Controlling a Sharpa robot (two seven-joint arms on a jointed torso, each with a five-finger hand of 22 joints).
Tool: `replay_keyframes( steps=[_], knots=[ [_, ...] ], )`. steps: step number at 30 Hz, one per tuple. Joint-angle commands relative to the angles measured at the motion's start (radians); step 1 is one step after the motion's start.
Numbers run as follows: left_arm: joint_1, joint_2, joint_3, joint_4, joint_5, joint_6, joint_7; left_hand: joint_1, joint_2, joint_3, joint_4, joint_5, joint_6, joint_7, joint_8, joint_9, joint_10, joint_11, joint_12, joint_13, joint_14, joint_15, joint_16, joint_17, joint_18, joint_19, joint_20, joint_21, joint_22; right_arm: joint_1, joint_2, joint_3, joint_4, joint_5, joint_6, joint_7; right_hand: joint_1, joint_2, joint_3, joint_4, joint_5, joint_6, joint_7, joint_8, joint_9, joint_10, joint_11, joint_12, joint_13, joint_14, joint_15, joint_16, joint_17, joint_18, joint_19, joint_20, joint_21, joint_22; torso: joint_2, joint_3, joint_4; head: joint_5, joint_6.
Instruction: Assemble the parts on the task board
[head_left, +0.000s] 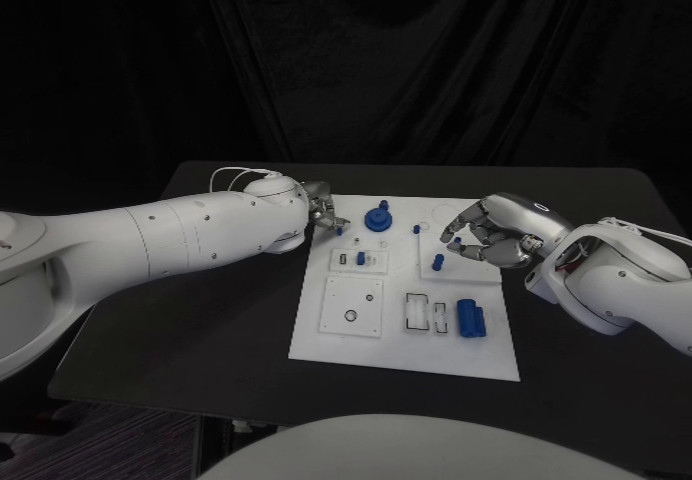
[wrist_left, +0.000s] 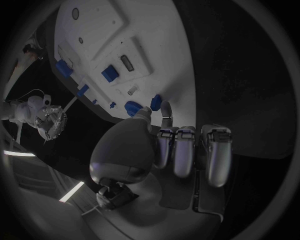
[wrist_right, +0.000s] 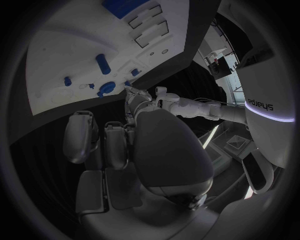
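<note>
The white task board (head_left: 335, 335) lies mid-table. At its far left corner my left hand (head_left: 320, 213) has its thumb and one finger around a small blue part (wrist_left: 155, 102), not yet gripping it, its other fingers curled in. A round blue knob (head_left: 379, 218) stands just to the right of it. My right hand (head_left: 490, 232) hovers over the board's far right, fingers (wrist_right: 94, 145) curled in with nothing in them. A blue peg (head_left: 438, 263) stands below it, and a small blue piece (head_left: 361, 258) sits on a raised plate. A blue cylinder (head_left: 470, 317) lies on the near right.
Empty slots (head_left: 418, 312) lie beside the blue cylinder, and a square plate with a hole (head_left: 353, 305) takes the board's near left. The black table (head_left: 188, 330) has bare room left of the board and along its front edge.
</note>
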Motion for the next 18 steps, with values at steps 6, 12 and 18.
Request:
replay_keyframes(
  steps=[6, 12, 18],
  knots=[
    [-0.003, 0.001, 0.001, 0.003, 0.000, 0.022, 0.014, 0.025, 0.000, 0.011, -0.011, 0.013, 0.003, -0.001, -0.009, 0.003, 0.105, -0.001, 0.004, 0.263, 0.106, 0.004, -0.004, 0.263, -0.006, 0.102, -0.007, -0.003, 0.263, -0.003, 0.003, 0.001, -0.001, -0.001, 0.006, -0.016, 0.000, 0.008, 0.005, 0.002, 0.007, 0.005, 0.000, -0.004, 0.002, -0.003, -0.002, -0.004, 0.079, 0.046, 0.003, -0.005, 0.080, 0.021, -0.009, -0.002, -0.009, 0.161, 0.000, 0.0001, 0.0000, 0.003, 0.000],
    [-0.003, 0.001, 0.001, 0.003, 0.000, 0.028, 0.014, 0.038, 0.000, 0.019, -0.016, 0.033, 0.003, -0.001, -0.014, 0.006, 0.105, -0.002, 0.004, 0.263, 0.106, 0.003, -0.004, 0.263, -0.006, 0.102, -0.007, -0.003, 0.263, -0.003, 0.004, 0.001, -0.002, -0.001, 0.007, -0.017, -0.001, 0.009, 0.005, 0.003, 0.009, 0.005, 0.000, -0.004, 0.002, -0.003, -0.002, -0.004, 0.080, 0.046, 0.003, -0.005, 0.081, 0.021, -0.008, -0.002, -0.008, 0.162, 0.001, -0.0004, 0.0000, 0.004, 0.000],
    [-0.003, 0.001, 0.001, 0.003, 0.000, 0.036, 0.012, 0.039, 0.001, 0.021, -0.016, 0.036, 0.003, -0.001, -0.014, 0.006, 0.105, -0.002, 0.004, 0.263, 0.106, 0.003, -0.004, 0.263, -0.006, 0.102, -0.007, -0.003, 0.263, -0.003, 0.005, 0.001, -0.003, -0.001, 0.009, -0.017, -0.001, 0.009, 0.005, 0.003, 0.009, 0.005, 0.000, -0.004, 0.002, -0.003, -0.002, -0.004, 0.080, 0.046, 0.003, -0.005, 0.081, 0.021, -0.008, -0.002, -0.008, 0.162, 0.001, -0.0002, 0.0002, 0.004, 0.000]
  ],
)
